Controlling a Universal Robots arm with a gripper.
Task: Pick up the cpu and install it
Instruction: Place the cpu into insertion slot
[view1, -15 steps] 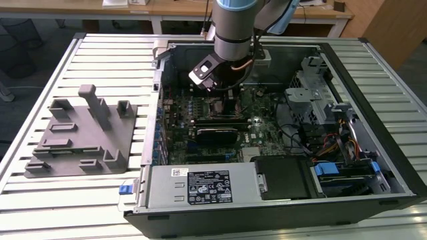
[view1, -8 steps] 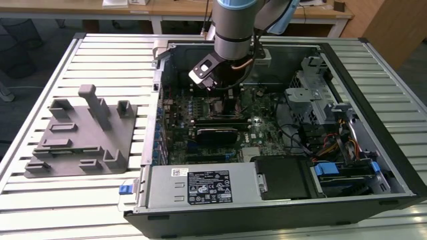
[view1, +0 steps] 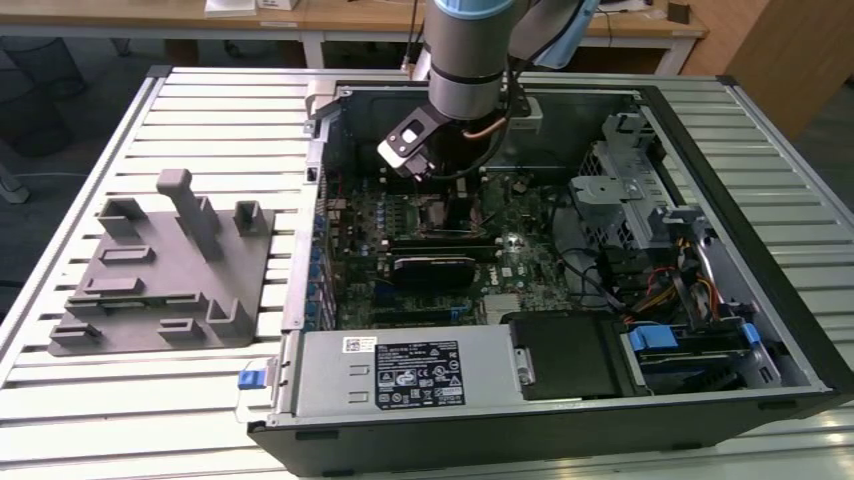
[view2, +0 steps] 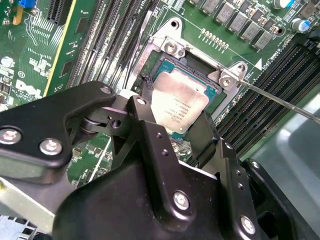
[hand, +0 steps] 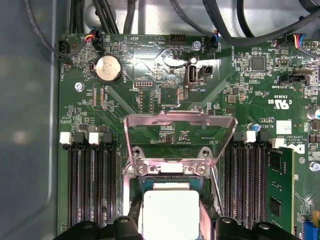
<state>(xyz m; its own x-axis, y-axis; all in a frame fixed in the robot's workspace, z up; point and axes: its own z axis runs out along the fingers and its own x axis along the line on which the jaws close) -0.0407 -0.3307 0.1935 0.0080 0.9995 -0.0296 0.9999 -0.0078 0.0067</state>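
Note:
The cpu (view2: 179, 102), a flat square chip with a shiny silver top, hangs slightly tilted just over the open socket (view2: 196, 66) on the green motherboard. My gripper (view2: 175, 120) is shut on it, with a black finger (view2: 141, 111) on each of two opposite edges. In the first wrist view the cpu (hand: 170, 212) sits just below the socket's metal frame (hand: 169, 169), and the hinged load plate (hand: 180, 131) stands flipped open. In the exterior view my arm (view1: 467, 60) reaches down into the open computer case over the motherboard (view1: 441, 235).
A thin metal socket lever (view2: 282, 102) sticks out beside the socket. Memory slots (hand: 90, 185) flank it on both sides. A grey fixture block (view1: 167, 270) with upright posts stands on the slatted table at the exterior view's left. The case also holds a power supply (view1: 400, 375) and a drive cage (view1: 627, 190).

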